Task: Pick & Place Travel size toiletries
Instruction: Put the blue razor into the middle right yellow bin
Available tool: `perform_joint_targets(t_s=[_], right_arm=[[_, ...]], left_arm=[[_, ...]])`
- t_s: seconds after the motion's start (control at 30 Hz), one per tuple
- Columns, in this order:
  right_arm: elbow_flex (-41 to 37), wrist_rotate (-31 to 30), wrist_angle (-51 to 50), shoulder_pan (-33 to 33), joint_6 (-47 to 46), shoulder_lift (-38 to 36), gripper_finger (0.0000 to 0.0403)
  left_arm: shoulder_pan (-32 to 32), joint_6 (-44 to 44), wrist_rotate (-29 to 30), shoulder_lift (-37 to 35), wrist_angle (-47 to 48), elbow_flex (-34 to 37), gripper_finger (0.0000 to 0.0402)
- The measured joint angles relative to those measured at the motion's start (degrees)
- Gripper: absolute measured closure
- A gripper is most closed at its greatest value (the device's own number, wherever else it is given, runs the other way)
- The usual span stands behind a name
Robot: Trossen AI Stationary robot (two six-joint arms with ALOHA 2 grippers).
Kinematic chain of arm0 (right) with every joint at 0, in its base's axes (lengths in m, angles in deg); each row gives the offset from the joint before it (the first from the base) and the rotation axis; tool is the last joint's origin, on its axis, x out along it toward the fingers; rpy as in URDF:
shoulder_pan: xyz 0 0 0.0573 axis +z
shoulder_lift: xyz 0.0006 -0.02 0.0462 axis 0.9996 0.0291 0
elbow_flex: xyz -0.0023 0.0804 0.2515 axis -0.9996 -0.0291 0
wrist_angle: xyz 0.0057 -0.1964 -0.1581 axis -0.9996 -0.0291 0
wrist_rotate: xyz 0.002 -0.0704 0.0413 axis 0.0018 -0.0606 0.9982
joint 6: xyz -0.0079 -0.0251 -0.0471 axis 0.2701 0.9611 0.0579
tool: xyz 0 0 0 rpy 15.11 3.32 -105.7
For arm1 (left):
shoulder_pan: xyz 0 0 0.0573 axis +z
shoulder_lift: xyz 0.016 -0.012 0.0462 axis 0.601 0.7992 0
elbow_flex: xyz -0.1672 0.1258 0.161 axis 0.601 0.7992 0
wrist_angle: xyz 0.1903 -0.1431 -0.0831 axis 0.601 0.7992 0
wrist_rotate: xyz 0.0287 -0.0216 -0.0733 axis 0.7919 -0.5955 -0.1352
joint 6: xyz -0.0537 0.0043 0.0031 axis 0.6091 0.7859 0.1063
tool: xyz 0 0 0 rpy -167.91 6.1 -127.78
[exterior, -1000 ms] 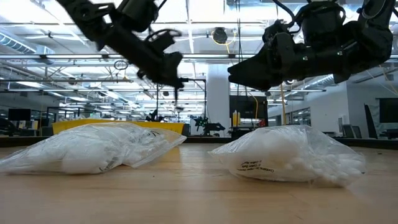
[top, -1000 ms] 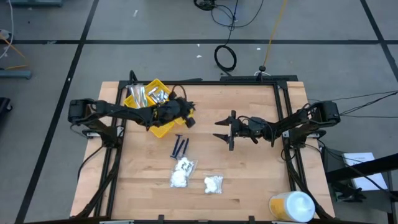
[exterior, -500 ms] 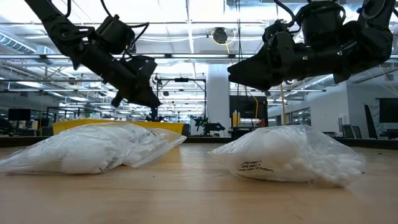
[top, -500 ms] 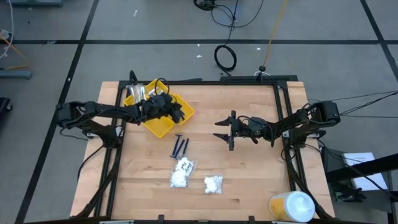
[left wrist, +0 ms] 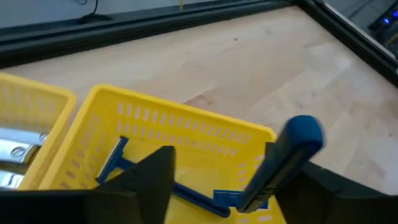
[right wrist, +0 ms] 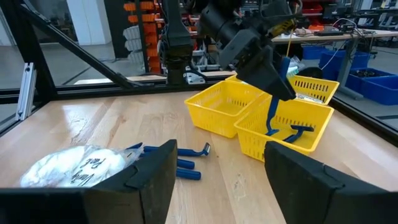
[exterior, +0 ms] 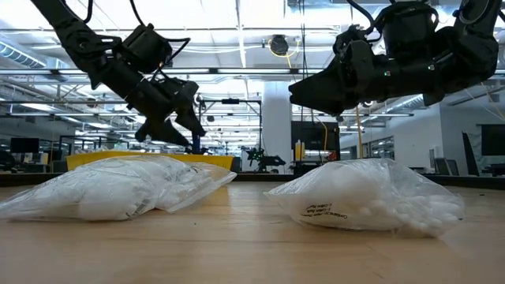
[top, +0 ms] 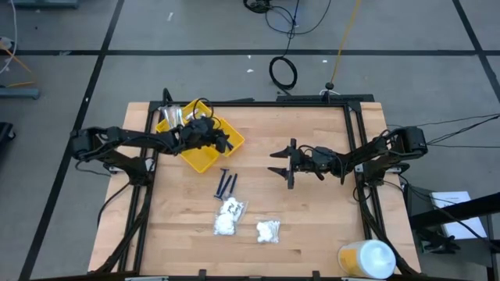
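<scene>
Left wrist — blue stick [left wrist: 283,163] seemingly upright | left hand [left wrist: 217,183] open

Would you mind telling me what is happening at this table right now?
The left gripper hangs open over the yellow tray, where a blue razor is dropping in beside another already inside. The right gripper waits open above mid-table. More blue razors and two bags of cotton balls lie on the wooden table.
</scene>
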Motion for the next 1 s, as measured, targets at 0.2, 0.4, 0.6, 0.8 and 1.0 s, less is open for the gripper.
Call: perform_joint_targets(t_s=[0.2, 0.4, 0.6, 0.8, 1.0], right_arm=[[0.0, 0.0, -0.3, 0.0, 0.0, 0.0, 0.0175], [0.0, 0.0, -0.4, 0.0, 0.0, 0.0, 0.0175], [0.0, 0.0, -0.4, 0.0, 0.0, 0.0, 0.0176], [0.0, 0.0, -0.4, 0.0, 0.0, 0.0, 0.0176], [0.0, 0.0, -0.4, 0.0, 0.0, 0.0, 0.0177]], left_arm=[[1.4, 1.9, 0.0, 0.0, 1.3, 0.0, 0.0086], [1.2, -9.1, 0.6, 0.0, 2.9, 0.0, 0.0056], [-1.1, -7.8, -0.5, 0.0, 2.0, 0.0, 0.0065], [-0.7, -2.6, -0.5, 0.0, -4.1, 0.0, 0.0077], [1.2, 2.9, -0.4, 0.0, -11.1, 0.0, 0.0085]])
